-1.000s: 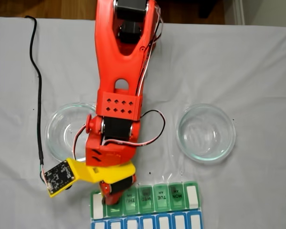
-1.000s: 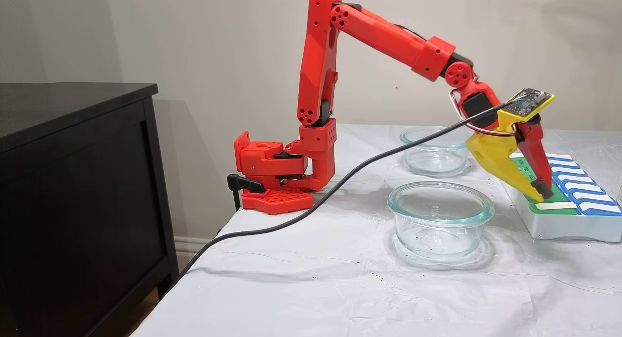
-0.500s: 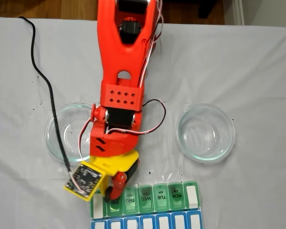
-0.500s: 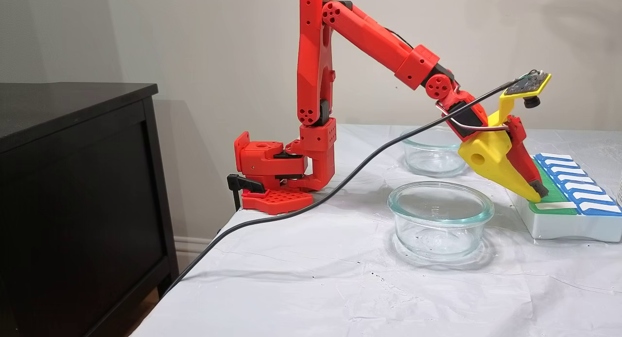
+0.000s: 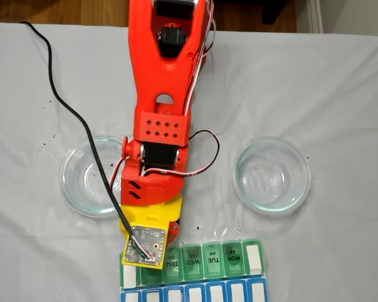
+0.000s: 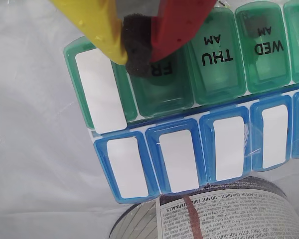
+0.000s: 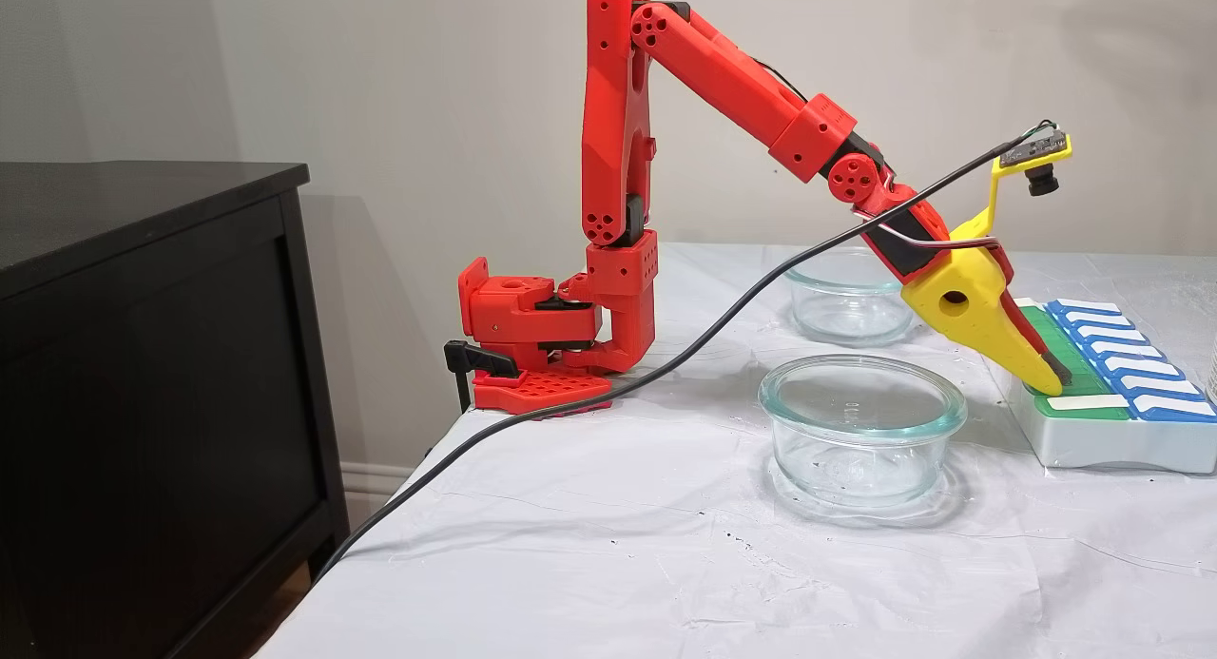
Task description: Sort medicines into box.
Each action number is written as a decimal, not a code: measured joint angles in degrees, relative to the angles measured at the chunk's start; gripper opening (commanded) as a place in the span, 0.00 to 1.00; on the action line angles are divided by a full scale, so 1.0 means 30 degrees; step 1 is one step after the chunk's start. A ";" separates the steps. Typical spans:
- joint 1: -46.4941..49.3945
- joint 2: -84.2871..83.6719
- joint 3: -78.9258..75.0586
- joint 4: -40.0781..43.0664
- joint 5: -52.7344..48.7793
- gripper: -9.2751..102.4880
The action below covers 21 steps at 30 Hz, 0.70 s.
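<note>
The box (image 6: pixel 219 69) is a pill organizer with a row of green lids marked FRI, THU and WED and a blue-lidded row below them; every lid I see is closed. My gripper (image 6: pixel 138 46), one yellow finger and one red, is shut, and its black foam tips press together on the FRI lid. In a fixed view from the side the gripper (image 7: pixel 1053 381) slants down onto the near end of the box (image 7: pixel 1093 445). From above, the wrist camera board covers the fingertips at the left end of the box (image 5: pixel 208 261). The medicines are out of view.
Two round glass dishes stand either side of the arm, one left (image 5: pixel 75 189) and one right (image 5: pixel 272 175), both bare. A printed container (image 6: pixel 224 214) sits just past the blue row. A black cable (image 5: pixel 69 107) crosses the white cloth. A dark cabinet (image 7: pixel 143 355) stands beside the table.
The wrist has rolled, swinging the camera board from the left side to right above the fingers. The forearm has dropped lower. The fingertips have stayed at the box's left end.
</note>
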 measured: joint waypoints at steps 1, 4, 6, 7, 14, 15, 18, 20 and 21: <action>0.0000 0.0264 0.0000 0.0146 0.0205 0.08; 0.0000 0.1436 0.0205 0.0586 0.1875 0.08; -0.0029 0.2607 0.0469 0.0850 0.3662 0.08; -0.0029 0.3252 0.0498 0.1289 0.4922 0.08; 0.0000 0.6973 0.0615 0.2783 1.2891 0.08; 0.0322 0.7939 0.0615 0.3135 1.4209 0.08; 0.0850 1.0049 0.0850 0.4014 1.6582 0.08; 0.0938 1.1807 0.1465 0.4980 1.7813 0.08; 0.0879 1.2656 0.1904 0.5449 1.8281 0.08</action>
